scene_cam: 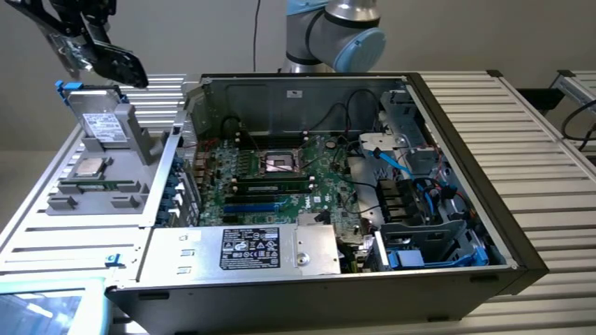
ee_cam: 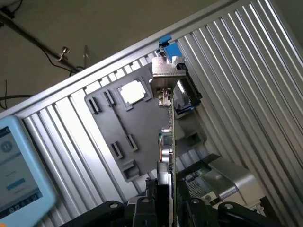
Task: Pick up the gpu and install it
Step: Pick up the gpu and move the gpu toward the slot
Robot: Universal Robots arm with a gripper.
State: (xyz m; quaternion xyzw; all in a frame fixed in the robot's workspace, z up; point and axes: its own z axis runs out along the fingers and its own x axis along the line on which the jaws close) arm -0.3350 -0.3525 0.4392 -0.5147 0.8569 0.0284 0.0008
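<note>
The gripper (ee_cam: 166, 210) is clamped on the gpu (ee_cam: 171, 142), its fingers pinching the card's flat faces so that the wrist view sees it edge-on, with the metal bracket (ee_cam: 165, 75) at the far end. Holding it by the faces probably keeps the connector edge and bracket free (a grip on the edge would cover what has to seat). In the exterior view the card hangs in the air at the upper left of the frame, above the grey tray (scene_cam: 56, 202), well apart from the open case (scene_cam: 465, 139) in the middle. The pick looks done and the install not yet started. Left on the tray are the silver chip (scene_cam: 91, 166) and, just below it in the frame, the memory stick (scene_cam: 105, 185). Between the card and the motherboard (scene_cam: 308, 188) stands the case's left wall, with blue clips along it. Inside, the power supply (scene_cam: 251, 248) fills the lower edge of the opening, and cables (scene_cam: 410, 188) crowd the right side. A tablet (ee_cam: 14, 179) lies on the slatted table (scene_cam: 540, 139) beside the tray.
</note>
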